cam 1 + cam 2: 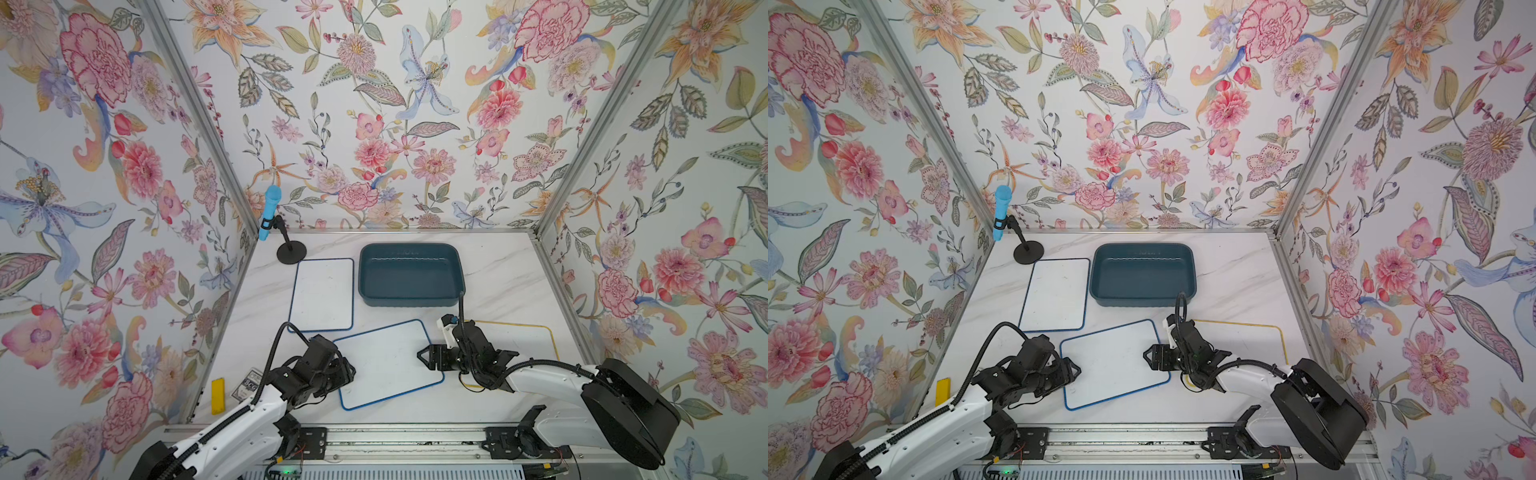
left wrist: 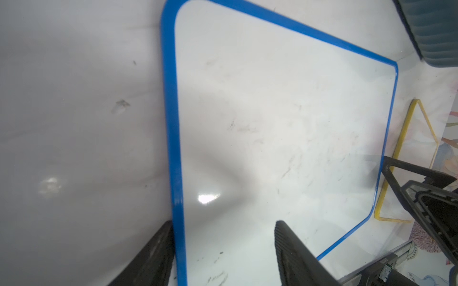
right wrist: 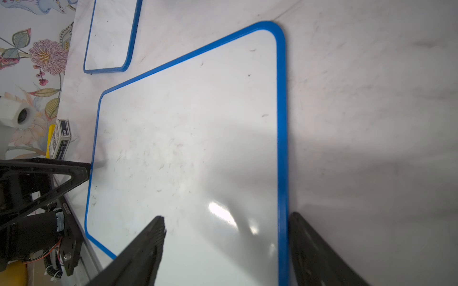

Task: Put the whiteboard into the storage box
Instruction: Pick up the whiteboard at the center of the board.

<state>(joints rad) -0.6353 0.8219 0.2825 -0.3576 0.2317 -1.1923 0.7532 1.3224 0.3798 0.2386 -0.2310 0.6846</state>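
Status, clock directions taken from a top view with 12 at the back wall.

Whiteboard (image 1: 386,365) (image 1: 1113,365): blue frame, lying on the table (image 1: 498,270) at the 6 o'clock end, between my two arms. It's skewed, with its far right corner turned toward 1 o'clock. It's outside the storage box.

Storage box (image 1: 411,274) (image 1: 1142,274): teal bin at 12 o'clock from the whiteboard, close to it but not touching.

Left pincer (image 1: 351,370) (image 2: 223,252): on the whiteboard's 9 o'clock edge, jaws parted wide. In the left wrist view one finger (image 2: 153,257) sits outside the blue frame and the other (image 2: 295,252) over the white face, so the frame runs between them. It's gripping nothing.

Right pincer (image 1: 422,355) (image 3: 228,247): on the 3 o'clock edge, in the same stance. Jaws are apart, with one finger (image 3: 143,252) over the face and one (image 3: 317,252) past the frame on the table side. It's straddling the edge, not clamping it.

I can see from both wrist views that the whiteboard's edges are flat on the table.

Other items:
- A second blue-framed board (image 1: 322,295) lies flat at 10–11 o'clock, its near edge just beside the whiteboard's corner.
- A yellow-framed board (image 1: 528,336) is at 3 o'clock, partly under my right arm.
- A blue microphone (image 1: 270,212) stands on a stand in the 11 o'clock corner.
- A yellow block (image 1: 217,395) and a card box (image 1: 247,384) sit at 8–9 o'clock, beside my left arm.
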